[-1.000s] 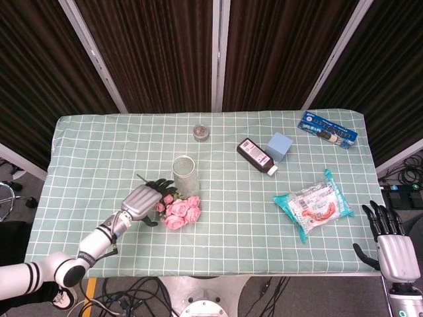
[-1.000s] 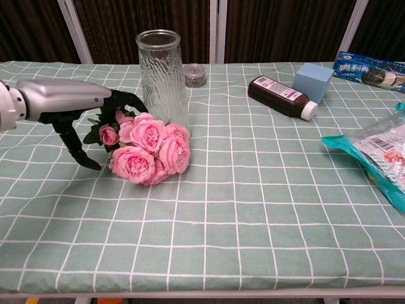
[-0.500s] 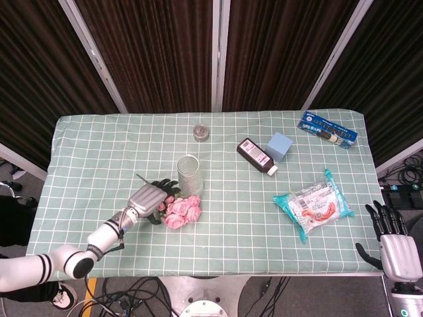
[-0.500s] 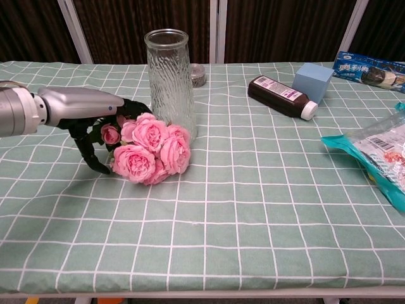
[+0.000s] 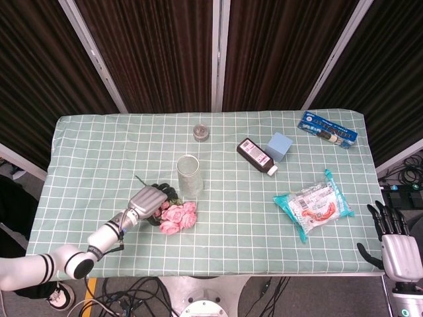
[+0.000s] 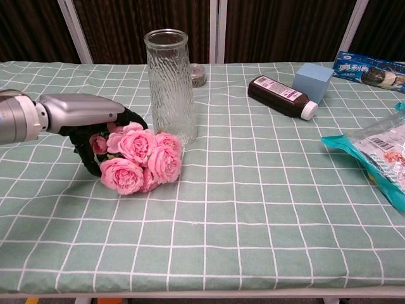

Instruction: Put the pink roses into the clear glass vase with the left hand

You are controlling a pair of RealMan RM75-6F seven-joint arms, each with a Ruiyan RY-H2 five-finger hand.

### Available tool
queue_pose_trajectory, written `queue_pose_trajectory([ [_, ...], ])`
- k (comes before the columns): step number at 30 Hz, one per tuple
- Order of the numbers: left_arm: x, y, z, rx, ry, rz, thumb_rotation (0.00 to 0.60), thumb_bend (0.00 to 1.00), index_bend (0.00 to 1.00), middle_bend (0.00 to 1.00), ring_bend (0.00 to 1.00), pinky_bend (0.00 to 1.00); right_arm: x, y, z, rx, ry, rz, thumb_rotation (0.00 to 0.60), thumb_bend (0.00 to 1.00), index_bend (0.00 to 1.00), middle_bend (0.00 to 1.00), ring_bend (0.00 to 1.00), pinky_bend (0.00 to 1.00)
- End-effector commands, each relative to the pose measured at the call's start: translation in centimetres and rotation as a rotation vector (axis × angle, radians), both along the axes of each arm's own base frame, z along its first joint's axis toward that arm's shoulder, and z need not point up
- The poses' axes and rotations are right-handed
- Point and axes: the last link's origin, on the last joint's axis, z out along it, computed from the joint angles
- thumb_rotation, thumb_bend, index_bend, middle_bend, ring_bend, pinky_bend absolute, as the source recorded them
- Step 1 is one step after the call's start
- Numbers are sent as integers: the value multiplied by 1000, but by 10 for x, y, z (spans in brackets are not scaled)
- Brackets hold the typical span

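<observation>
The pink roses lie as a bunch on the green checked cloth, just left of and in front of the clear glass vase, which stands upright. My left hand is at the bunch's stem end, its dark fingers curled around the stems and leaves. The blooms rest low on the cloth, close to the vase's foot. My right hand hangs beyond the table's front right corner with fingers spread and holds nothing.
Behind the vase stands a small lidded jar. To the right lie a brown bottle, a blue box, a snack bag and a blue biscuit packet.
My left hand's fingers have closed around the stems, and the bunch has shifted toward the front left, away from the vase. The right hand has barely moved.
</observation>
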Motion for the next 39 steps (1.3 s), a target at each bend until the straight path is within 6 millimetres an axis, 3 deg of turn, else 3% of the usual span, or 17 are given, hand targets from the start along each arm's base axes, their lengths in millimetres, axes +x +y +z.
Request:
queue_pose_trajectory([
  [1, -1, 0, 0, 17, -8, -15, 600, 128, 329, 303, 246, 352, 0, 0, 0, 0, 0, -1, 600, 172, 13, 7, 0, 0],
  [6, -5, -3, 0, 37, -17, -44, 600, 160, 478, 475, 409, 513, 0, 0, 0, 0, 0, 0, 600, 171, 13, 7, 0, 0],
  [14, -9, -6, 8, 79, -56, -70, 600, 200, 569, 562, 480, 589, 2, 0, 2, -7, -2, 3, 600, 173, 13, 7, 0, 0],
  [19, -12, -10, 28, 125, -105, -71, 600, 221, 601, 593, 513, 620, 3, 1, 5, -13, -5, 4, 600, 173, 13, 7, 0, 0],
  [23, -18, -13, 66, 202, -140, -51, 600, 220, 602, 594, 514, 621, 5, 2, 8, -23, -8, 10, 600, 173, 13, 7, 0, 0],
  [31, -37, -11, 176, 500, -130, -18, 600, 221, 601, 594, 514, 621, 11, 2, 8, -17, -21, 40, 600, 174, 13, 7, 0, 0],
  [35, -27, -8, 226, 761, -156, -94, 600, 220, 597, 594, 514, 623, 11, 1, 4, -8, -27, 45, 600, 174, 13, 8, 0, 0],
  [39, -2, -11, 252, 1023, -457, -154, 600, 220, 597, 594, 514, 626, 10, 1, 2, -6, -33, 40, 600, 173, 13, 7, 0, 0],
])
